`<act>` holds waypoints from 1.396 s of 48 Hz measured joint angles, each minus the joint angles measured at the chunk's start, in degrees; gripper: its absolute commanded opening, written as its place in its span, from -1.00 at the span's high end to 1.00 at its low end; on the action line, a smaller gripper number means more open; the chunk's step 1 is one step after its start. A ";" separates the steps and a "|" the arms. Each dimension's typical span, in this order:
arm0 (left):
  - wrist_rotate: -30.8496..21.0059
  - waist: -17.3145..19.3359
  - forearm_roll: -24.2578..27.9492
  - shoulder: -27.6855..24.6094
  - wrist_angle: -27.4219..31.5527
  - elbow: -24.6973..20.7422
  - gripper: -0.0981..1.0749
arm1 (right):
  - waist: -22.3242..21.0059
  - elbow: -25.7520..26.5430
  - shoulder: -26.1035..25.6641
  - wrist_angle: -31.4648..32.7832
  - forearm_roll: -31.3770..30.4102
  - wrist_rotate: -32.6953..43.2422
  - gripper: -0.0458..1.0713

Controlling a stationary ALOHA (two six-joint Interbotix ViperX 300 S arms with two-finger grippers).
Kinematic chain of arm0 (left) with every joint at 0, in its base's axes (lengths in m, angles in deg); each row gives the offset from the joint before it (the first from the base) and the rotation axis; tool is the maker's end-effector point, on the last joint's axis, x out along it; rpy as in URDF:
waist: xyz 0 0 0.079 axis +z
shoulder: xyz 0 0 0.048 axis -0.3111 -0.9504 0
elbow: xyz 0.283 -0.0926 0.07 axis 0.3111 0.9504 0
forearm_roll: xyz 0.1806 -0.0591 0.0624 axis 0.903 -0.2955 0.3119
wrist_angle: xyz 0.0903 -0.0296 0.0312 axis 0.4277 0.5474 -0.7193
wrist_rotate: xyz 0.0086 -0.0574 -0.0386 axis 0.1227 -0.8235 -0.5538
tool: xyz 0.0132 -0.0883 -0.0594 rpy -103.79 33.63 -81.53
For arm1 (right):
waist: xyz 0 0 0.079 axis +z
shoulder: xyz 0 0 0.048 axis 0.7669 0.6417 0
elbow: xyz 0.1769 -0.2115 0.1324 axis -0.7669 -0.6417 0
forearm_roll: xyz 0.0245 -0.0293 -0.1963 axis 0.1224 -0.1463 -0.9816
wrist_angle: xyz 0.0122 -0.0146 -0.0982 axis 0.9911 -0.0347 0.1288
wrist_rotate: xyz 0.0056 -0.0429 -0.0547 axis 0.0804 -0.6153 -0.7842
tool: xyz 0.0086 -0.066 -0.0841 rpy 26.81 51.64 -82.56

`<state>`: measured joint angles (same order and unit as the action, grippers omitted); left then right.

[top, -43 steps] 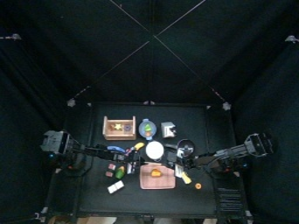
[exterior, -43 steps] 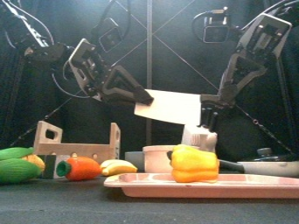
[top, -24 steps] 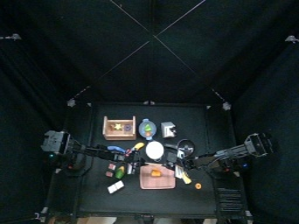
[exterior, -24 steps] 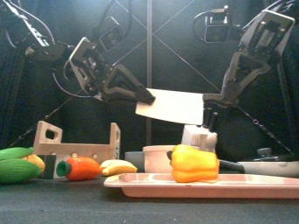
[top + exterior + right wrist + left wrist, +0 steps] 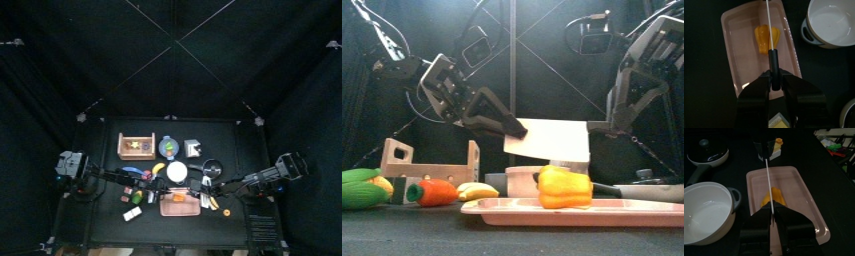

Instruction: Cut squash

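The squash (image 5: 565,188) is a yellow-orange piece lying on the pink tray (image 5: 502,207), also seen as squash (image 5: 773,198) and squash (image 5: 767,37). A knife with a wide pale blade (image 5: 553,142) hangs just above it. My left gripper (image 5: 771,213) is shut on the blade's end, its jaws at the blade's upper left corner (image 5: 513,128). My right gripper (image 5: 773,75) is shut on the black handle (image 5: 773,55). In both wrist views the blade shows edge-on as a thin line running over the squash.
A white pot (image 5: 704,213) stands beside the tray (image 5: 807,188), with a lidded black pan (image 5: 707,153) beyond it. A wooden crate (image 5: 429,160) stands at the left, with green, orange and yellow vegetables (image 5: 433,192) in front of it.
Both arms have carried the knife lower and slightly to the right, so the blade now hangs just above the squash.
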<state>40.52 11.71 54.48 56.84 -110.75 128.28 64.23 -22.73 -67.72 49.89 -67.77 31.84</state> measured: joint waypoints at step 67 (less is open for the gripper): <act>-0.09 -0.09 -0.09 -1.49 1.14 -0.62 0.02 | -0.18 0.00 2.90 -0.09 0.18 -0.18 -0.05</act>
<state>40.43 11.62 54.39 55.35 -109.61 127.66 64.05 -22.73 -64.82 49.80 -67.59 31.66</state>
